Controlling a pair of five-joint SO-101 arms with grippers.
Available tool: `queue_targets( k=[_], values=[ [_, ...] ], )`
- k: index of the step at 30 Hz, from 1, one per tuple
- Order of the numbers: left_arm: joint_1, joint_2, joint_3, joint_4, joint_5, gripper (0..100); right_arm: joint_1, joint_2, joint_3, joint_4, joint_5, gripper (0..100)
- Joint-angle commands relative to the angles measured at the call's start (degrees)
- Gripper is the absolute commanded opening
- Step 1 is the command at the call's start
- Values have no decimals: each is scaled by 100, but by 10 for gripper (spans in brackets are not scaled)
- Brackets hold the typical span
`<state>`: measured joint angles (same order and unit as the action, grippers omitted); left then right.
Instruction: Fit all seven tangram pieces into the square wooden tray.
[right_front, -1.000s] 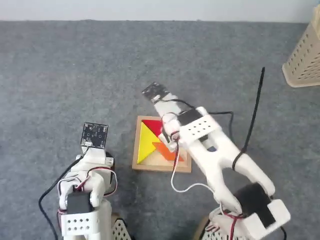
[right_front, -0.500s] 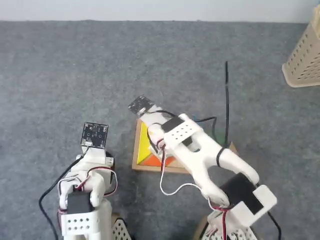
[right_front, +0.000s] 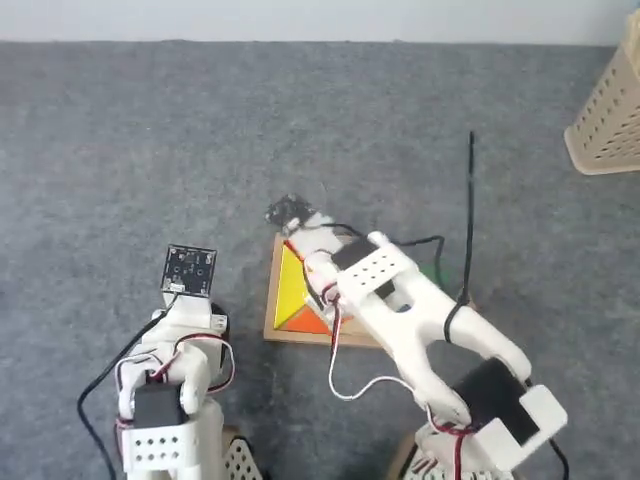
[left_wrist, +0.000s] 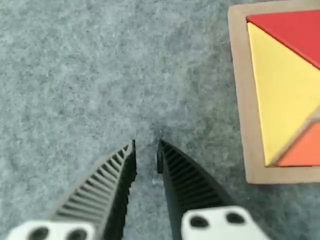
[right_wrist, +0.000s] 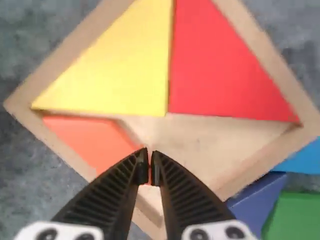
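The square wooden tray (right_wrist: 267, 60) holds a yellow triangle (right_wrist: 120, 75), a red triangle (right_wrist: 215, 70) and an orange piece (right_wrist: 90, 137); part of its floor is bare wood. My right gripper (right_wrist: 150, 157) is shut, empty, with its tips at the orange piece's edge inside the tray. In the high view my right arm (right_front: 380, 280) lies across the tray (right_front: 270, 310), above the yellow triangle (right_front: 292, 288) and orange piece (right_front: 308, 321). My left gripper (left_wrist: 146, 147) is slightly open over bare carpet, short of the tray (left_wrist: 240, 100), holding nothing.
A light blue piece (right_wrist: 302, 162), a dark blue piece (right_wrist: 255, 197) and a green piece (right_wrist: 292, 215) lie on the carpet just outside the tray. The green piece (right_front: 432, 272) shows beside my right arm. A perforated beige bin (right_front: 610, 110) stands far right.
My right arm swung left across the tray and now covers the red triangle. The orange piece slid toward the tray's near-left corner. The left arm kept still.
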<state>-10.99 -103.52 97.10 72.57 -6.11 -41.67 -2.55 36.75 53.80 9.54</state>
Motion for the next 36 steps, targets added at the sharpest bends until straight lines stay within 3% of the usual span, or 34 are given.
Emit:
queue_targets(
  k=[1,8,17,22,26,31,36],
  values=[
    [9,-123,-48,0,44,71,-259,154,-53,-207,-53,27],
    [9,-123,-48,0,44,71,-268,259,-273,-163,-53,31],
    [9,-123,-48,0,44,71,-31,-1437,-273,822,18,32],
    [9,-123,-48,0,44,71,690,-2158,-264,1552,589,32],
    [9,-123,-48,0,44,71,1692,-2193,-237,2097,1108,59],
    [9,-123,-48,0,44,71,3108,-2097,-88,2202,1345,165],
    [9,-123,-48,0,44,71,3829,-2053,431,2079,1679,177]
  ],
)
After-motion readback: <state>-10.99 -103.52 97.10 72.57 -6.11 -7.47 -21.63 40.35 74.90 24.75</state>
